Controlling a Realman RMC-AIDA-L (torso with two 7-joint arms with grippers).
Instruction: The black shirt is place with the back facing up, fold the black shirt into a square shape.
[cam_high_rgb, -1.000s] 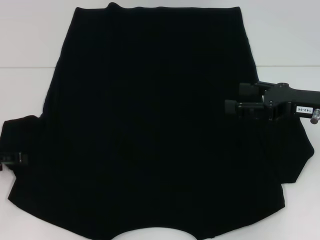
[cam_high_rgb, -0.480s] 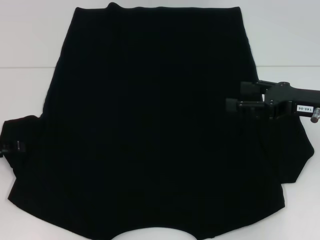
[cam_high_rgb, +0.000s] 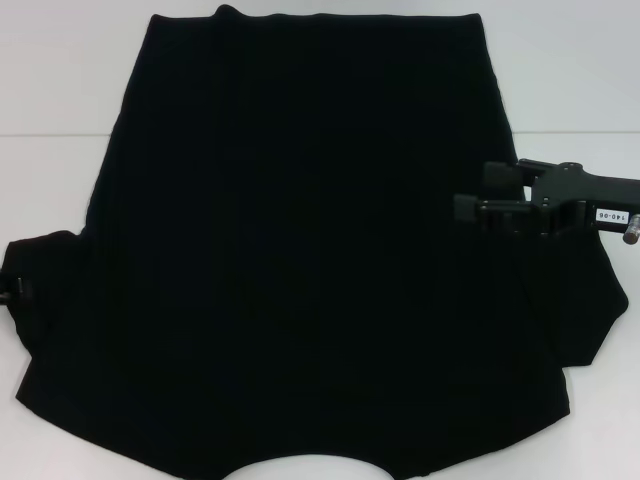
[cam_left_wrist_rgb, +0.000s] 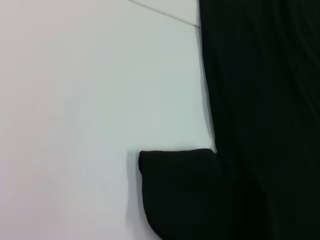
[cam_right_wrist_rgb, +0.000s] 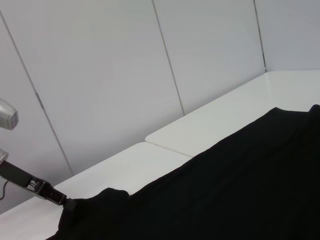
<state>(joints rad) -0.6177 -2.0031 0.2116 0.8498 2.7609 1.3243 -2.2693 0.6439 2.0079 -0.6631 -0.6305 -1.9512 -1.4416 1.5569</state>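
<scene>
The black shirt (cam_high_rgb: 300, 260) lies spread flat on the white counter (cam_high_rgb: 60, 190) and covers most of the head view. Its straight hem edge is at the far side; the curved neckline cut-out is at the near edge. One short sleeve extends to the left and one to the right. No lettering is visible on the upward face.

The right tool (cam_high_rgb: 475, 195) is positioned over the right side of the shirt, above the area where the right sleeve joins the body. Its arm enters from the right edge of the head view and carries a small white label. Two black fingers (cam_high_rgb: 497, 177) point leftward, one farther and one nearer, with a visible gap between them, so the tool is spread. No fabric is seen between the fingers. Whether the fingers touch the shirt cannot be determined.

The left tool (cam_high_rgb: 12, 290) appears only as a small dark part at the left edge of the head view, at the left sleeve. The right wrist view shows it as a thin dark bar (cam_right_wrist_rgb: 35, 186) meeting the sleeve edge. Its finger state cannot be determined.

The left wrist view shows the left sleeve (cam_left_wrist_rgb: 175, 190) lying flat on the counter (cam_left_wrist_rgb: 75, 100) beside the shirt body (cam_left_wrist_rgb: 265, 100).
</scene>
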